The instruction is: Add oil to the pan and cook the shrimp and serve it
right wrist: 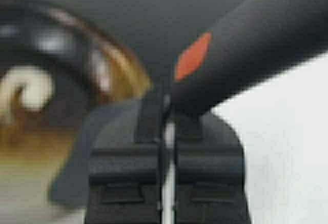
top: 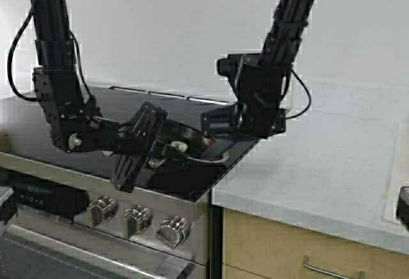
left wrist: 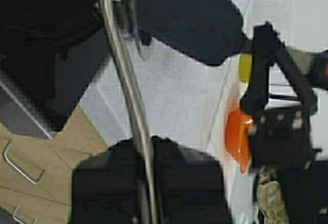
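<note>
Between both end effectors, shrimp

shrimp in pan | pan on stove | counter right

No readable text, labels, brands or numbers appear in any view.

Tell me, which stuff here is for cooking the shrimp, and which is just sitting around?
For the job:
- pan, its handle held by the right gripper
- shrimp, in the pan
- spatula, held by the left gripper

Just sitting around:
- orange bowl on the counter
- stove knobs
- drawer handle
</note>
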Robot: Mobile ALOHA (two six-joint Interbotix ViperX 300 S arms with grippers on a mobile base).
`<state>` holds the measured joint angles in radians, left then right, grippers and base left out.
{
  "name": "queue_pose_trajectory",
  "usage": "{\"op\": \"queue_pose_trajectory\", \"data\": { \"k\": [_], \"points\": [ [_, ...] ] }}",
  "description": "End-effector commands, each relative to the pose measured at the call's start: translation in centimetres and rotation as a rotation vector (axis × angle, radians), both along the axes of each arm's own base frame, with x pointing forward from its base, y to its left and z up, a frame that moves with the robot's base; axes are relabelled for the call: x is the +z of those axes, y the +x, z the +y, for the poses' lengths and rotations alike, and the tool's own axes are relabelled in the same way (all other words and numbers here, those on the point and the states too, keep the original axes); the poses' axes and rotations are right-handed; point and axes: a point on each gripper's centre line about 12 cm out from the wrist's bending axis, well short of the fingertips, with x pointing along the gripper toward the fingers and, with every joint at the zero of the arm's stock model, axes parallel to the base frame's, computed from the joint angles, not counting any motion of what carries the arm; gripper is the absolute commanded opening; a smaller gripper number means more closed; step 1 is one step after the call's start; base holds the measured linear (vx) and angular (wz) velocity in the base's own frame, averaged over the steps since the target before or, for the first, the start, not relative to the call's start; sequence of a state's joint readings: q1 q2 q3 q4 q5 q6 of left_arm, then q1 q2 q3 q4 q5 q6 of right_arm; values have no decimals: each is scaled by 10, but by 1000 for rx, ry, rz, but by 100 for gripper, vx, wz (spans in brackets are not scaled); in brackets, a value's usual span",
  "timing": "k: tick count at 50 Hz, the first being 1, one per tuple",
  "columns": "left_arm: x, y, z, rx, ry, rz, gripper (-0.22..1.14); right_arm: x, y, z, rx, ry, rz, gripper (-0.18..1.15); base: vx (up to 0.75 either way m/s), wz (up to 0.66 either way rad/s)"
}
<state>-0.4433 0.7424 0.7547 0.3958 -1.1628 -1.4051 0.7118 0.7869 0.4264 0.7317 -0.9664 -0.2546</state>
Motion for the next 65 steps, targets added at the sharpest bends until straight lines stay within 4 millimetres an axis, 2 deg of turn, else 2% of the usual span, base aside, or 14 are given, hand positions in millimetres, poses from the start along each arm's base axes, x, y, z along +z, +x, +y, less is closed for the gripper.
{"op": "queue_pose_trajectory", "data": {
  "k": [1,27,35,42,56,65],
  "points": [
    [31,13,-4,-5,-26,-108,3,22,17,2,-41,57,-22,8,0,0],
    [30,12,-5,-22,-23,-106,3,51,65,-10,-161,173,-93,8,0,0],
    [30,11,-5,-27,-23,-106,3,53,73,-9,-162,190,-83,8,0,0],
    [29,11,-5,-27,-21,-105,3,41,72,-9,-156,182,-50,8,0,0],
    [29,10,-6,-30,-23,-104,3,-7,52,-21,-190,200,64,8,0,0],
    [29,10,-7,-46,-33,-93,3,-29,44,-24,-222,268,123,8,0,0]
  ]
}}
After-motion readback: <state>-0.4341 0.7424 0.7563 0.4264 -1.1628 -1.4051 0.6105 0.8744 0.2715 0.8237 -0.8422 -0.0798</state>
